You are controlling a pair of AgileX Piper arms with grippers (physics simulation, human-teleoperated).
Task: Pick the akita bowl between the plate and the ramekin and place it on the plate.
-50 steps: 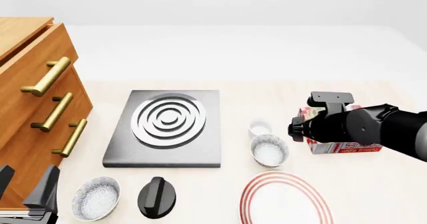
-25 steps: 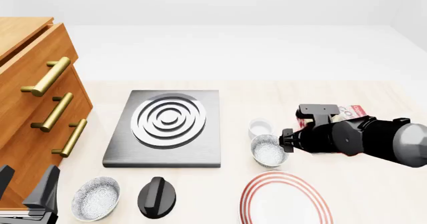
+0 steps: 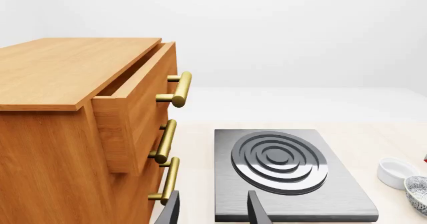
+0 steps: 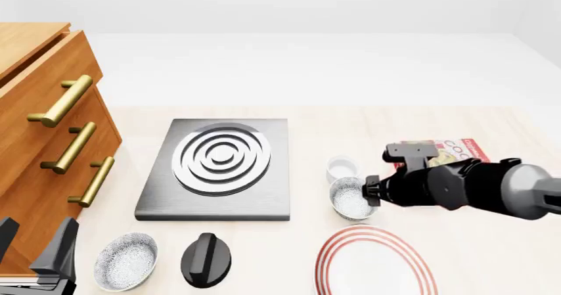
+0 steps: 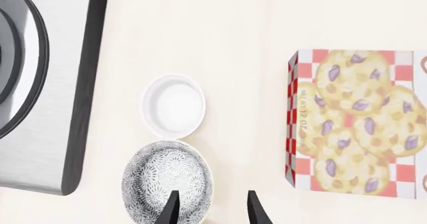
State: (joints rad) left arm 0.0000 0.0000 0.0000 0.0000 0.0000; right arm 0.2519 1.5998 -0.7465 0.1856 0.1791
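The akita bowl (image 4: 353, 200), white with grey speckles, sits between the small plain ramekin (image 4: 342, 168) and the red-ringed plate (image 4: 375, 263). My right gripper (image 5: 212, 211) hangs just above the bowl (image 5: 167, 179), pointing down and open. One finger is over the bowl's rim and the other is outside it, over bare table. In the front view the right arm (image 4: 456, 186) covers the fingers. My left gripper (image 4: 33, 241) is open and empty at the near left, beside the cabinet. A second speckled bowl (image 4: 127, 261) lies near it.
A grey burner (image 4: 219, 167) with black rings lies in the middle. A black knob (image 4: 207, 259) lies in front of it. A wooden drawer cabinet (image 4: 44, 137) stands at the left, its top drawer pulled out. A cookie box (image 4: 451, 150) lies behind the right arm.
The right arm has moved left and lower, from over the cookie box to the akita bowl's right edge, uncovering the box. The left arm has stayed still.
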